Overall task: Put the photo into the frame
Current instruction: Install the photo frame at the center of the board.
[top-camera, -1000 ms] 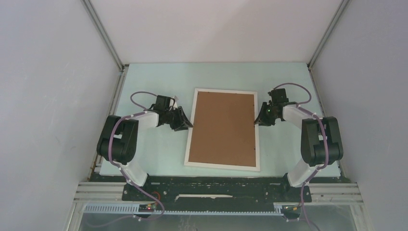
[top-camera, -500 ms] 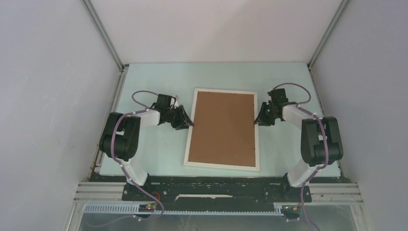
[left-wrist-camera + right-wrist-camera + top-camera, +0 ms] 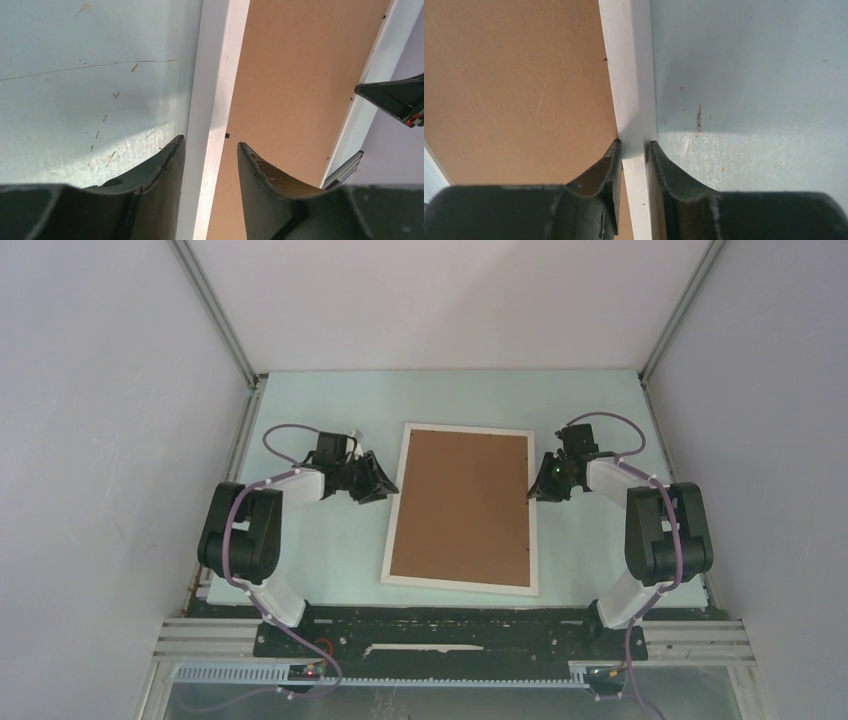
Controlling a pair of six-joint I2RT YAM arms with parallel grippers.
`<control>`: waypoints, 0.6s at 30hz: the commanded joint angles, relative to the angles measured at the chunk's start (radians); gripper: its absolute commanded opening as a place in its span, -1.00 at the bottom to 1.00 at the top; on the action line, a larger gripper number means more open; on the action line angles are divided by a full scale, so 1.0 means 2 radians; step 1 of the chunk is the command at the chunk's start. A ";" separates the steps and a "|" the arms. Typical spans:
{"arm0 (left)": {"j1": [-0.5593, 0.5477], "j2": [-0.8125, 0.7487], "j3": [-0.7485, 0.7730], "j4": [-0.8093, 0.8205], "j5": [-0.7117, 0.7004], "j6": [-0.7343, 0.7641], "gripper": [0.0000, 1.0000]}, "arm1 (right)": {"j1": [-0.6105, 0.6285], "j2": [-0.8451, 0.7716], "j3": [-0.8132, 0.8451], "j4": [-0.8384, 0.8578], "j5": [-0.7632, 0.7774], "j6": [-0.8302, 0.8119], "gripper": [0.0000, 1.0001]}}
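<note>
- Since the brown backing board [image 3: 462, 505] already fills the frame [image 3: 535, 540], which lies face down in the middle of the bench [image 3: 320, 540], the loading looks largely done. This is a judgement, not something seen.
- Photo: not visible in any view. It is presumably under the board, but this cannot be confirmed.
- Remaining: whether the board is fastened is too small to tell. The frame has not been turned face up, if that is wanted.
- Left jaws: apart, with the frame's left rim seen between them and a gap on either side. Nothing is held.
- Right jaws: clamped on the frame's right rim, one on its inner edge and one on its outer.
- Against a second ago: the left jaws stood narrower and closer in on the left rim. They are now wider, and the left arm [image 3: 240, 540] has drawn its wrist back and slightly toward the far side of the bench — a release, by the look of it.
- Right arm [image 3: 665, 530] and frame: no shift that can be made out.
</note>
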State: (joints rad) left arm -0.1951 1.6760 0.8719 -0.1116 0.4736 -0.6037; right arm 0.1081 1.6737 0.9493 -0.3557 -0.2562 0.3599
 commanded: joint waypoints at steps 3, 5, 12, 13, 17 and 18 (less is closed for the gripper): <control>-0.002 0.010 -0.001 0.010 0.003 0.004 -0.07 | 0.014 0.010 0.001 -0.014 -0.014 -0.002 -0.57; -0.004 0.018 -0.002 0.008 0.002 0.005 -0.07 | 0.014 0.008 0.001 -0.015 -0.012 -0.003 -0.57; -0.010 0.030 0.005 0.006 -0.003 0.007 -0.09 | 0.015 0.009 0.000 -0.014 -0.012 -0.002 -0.58; -0.011 0.032 0.007 0.006 -0.005 0.006 -0.09 | 0.015 0.009 0.001 -0.013 -0.012 -0.003 -0.58; -0.018 0.039 0.012 0.005 -0.012 0.005 -0.09 | 0.016 0.010 0.003 -0.016 -0.011 -0.003 -0.58; -0.019 0.039 0.012 0.005 -0.013 0.005 -0.09 | 0.016 0.010 0.002 -0.017 -0.009 -0.004 -0.58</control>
State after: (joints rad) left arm -0.2108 1.7332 0.8730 -0.1070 0.4740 -0.6033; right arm 0.1097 1.6737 0.9497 -0.3557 -0.2543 0.3569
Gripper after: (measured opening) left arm 0.452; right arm 0.290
